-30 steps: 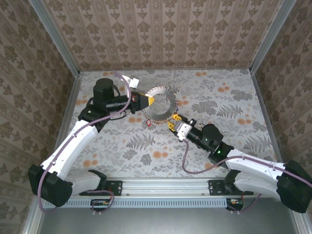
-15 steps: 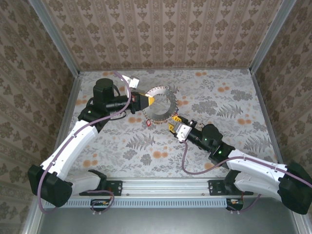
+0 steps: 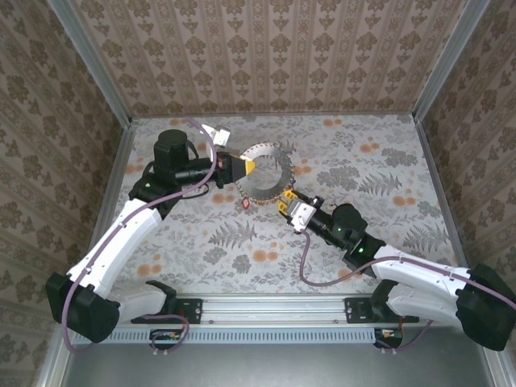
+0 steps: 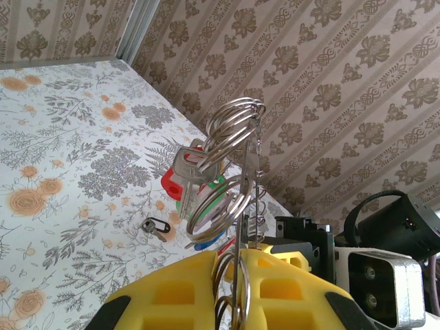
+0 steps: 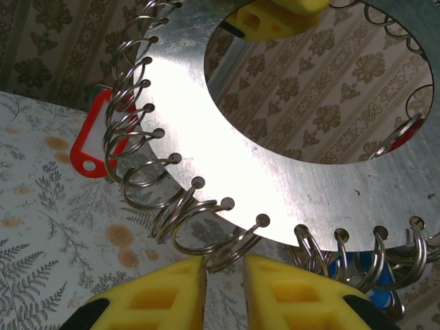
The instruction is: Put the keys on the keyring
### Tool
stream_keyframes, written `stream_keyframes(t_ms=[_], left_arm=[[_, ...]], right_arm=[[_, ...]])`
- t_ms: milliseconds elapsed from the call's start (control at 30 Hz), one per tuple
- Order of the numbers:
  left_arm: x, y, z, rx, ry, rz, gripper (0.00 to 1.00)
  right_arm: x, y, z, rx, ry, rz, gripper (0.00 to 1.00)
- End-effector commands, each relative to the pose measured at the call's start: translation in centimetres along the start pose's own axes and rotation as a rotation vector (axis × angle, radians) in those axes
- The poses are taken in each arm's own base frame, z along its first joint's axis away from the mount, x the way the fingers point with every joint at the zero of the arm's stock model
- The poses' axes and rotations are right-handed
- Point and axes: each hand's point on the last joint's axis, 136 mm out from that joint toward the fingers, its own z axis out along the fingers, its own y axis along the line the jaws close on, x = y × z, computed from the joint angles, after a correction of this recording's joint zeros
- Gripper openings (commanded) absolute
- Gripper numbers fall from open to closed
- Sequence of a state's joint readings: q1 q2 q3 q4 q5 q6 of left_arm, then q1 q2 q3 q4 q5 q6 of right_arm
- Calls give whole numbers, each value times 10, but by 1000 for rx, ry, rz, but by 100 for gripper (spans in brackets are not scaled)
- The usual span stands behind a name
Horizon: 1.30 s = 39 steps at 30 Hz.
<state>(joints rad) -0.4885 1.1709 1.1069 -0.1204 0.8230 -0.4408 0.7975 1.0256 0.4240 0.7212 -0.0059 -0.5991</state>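
Right wrist: right gripper (image 5: 223,271) jaws narrowly parted, one wire loop of the keyring (image 5: 185,103) at their mouth; gripped or not, cannot tell. Directly ahead, its steel disc. Left wrist: left gripper (image 4: 237,268) jaws pinching that disc's rim, keys (image 4: 187,168) dangling beyond.
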Motion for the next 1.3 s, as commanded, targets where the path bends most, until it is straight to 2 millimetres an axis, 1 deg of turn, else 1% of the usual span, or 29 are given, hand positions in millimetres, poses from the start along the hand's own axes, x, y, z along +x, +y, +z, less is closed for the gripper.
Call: stream_keyframes(t_ms=[0,200,333,433,567,600,700,833,933,1000,1067,1100,1133,1267], left_arm=[[-24,-26,-11,51,-68,74,0],[-24,-26,-11,49,-69,72,0],[-25,-27,-12,50,-72,74,0],[-25,-26,-12,50,-74,72,0],[-26,-21,-13,16,-95,63,0],[-26,-18,-14,-1,-105,56,0],[-24,-4,-15,-67,-131,21,0],[-17,11,-11,-82,-159,-58,0],[-8,21,-5,-81,-148,-127,8],[0,31,-3,-101,-144,-177,16],[9,40,-1,-121,-139,-220,20],[16,46,1,-130,-131,-250,26],[19,54,1,-157,-137,-273,28],[46,80,8,-211,-117,-373,31]], right_arm=[[-22,-17,4,60,-64,20,22],[-19,-20,4,78,-49,21,20],[-16,-21,4,90,-36,25,17],[-14,-22,5,96,-28,27,11],[-12,-23,5,108,-16,33,3],[-10,-24,5,113,-9,36,0],[-10,-28,3,128,3,69,0],[-14,-30,4,111,11,126,0],[-13,-33,6,107,35,181,0],[-13,-35,8,100,35,214,0],[-11,-35,10,81,53,243,0],[-9,-34,11,66,64,253,0],[-6,-32,12,51,76,264,0],[6,-27,16,-2,130,316,0]])
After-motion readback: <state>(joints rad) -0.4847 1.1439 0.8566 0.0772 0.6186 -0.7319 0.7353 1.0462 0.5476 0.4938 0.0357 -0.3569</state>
